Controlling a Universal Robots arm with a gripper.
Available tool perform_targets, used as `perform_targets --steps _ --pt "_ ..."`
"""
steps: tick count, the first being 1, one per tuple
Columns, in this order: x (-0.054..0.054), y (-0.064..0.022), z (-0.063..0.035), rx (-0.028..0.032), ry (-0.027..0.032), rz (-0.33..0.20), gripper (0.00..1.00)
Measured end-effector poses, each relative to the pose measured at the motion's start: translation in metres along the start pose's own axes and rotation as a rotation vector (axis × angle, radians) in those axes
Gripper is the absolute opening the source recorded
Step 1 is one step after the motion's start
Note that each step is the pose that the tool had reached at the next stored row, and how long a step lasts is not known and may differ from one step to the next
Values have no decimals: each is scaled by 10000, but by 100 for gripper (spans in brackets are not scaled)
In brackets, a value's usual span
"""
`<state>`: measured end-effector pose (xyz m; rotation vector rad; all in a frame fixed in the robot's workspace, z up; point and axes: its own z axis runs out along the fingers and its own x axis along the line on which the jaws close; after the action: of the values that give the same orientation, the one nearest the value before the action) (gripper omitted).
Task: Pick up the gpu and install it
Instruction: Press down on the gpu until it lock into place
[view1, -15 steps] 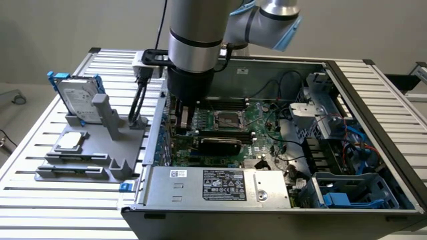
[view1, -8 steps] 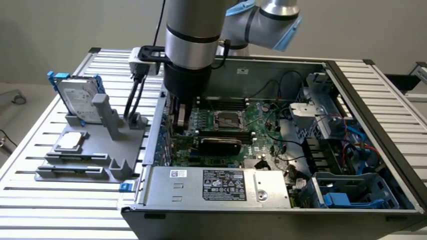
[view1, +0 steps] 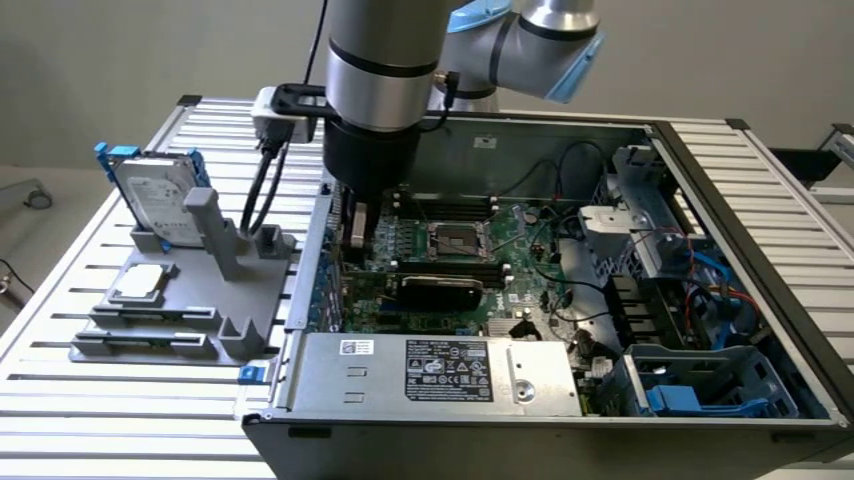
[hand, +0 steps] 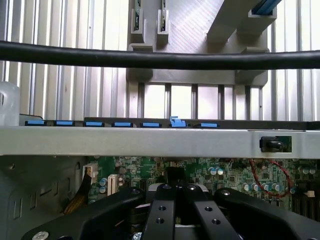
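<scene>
From my station: open computer case (view1: 747, 270) fills centre and right of the exterior view, on the slatted table (view1: 80, 400). Motherboard (view1: 461, 240) inside at centre; gpu (view1: 441, 291) seated on it, lower centre. Power supply (view1: 447, 372) in front, at the lower edge. Parts stand (view1: 200, 290) left of the case; hard drive (view1: 154, 195) upright at its upper-left end. Arm (view1: 380, 90) descends into the case, upper centre.

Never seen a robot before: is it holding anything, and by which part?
Cannot be told: the fingers are shut low over the motherboard, but nothing clearly shows between them.
</scene>
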<state>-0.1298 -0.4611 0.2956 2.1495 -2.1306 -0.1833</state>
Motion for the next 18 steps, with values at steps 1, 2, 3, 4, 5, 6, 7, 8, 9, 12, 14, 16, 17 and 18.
perform_targets --steps 1,2,3,4,5,6,7,8,9,12,14,16,17,18 --pt "0 5 -2 -10 5 2 11" --pt "0 8 -3 -19 9 4 11" --pt "1 11 -5 -28 12 5 11" --pt "2 14 -8 -36 14 7 11" --pt "3 16 -11 -44 20 10 11" --pt "4 17 -16 -50 29 13 11" --pt "5 18 -19 -53 40 17 11" --pt "9 19 -21 -55 56 20 11" --pt "15 19 -23 -57 72 23 11" --pt "32 22 -23 -58 100 32 11" --pt "36 25 -22 -58 98 52 11" --pt "37 31 -22 -63 91 95 11" --pt "38 34 -21 -64 86 125 11" --pt "38 36 -21 -67 82 150 11"
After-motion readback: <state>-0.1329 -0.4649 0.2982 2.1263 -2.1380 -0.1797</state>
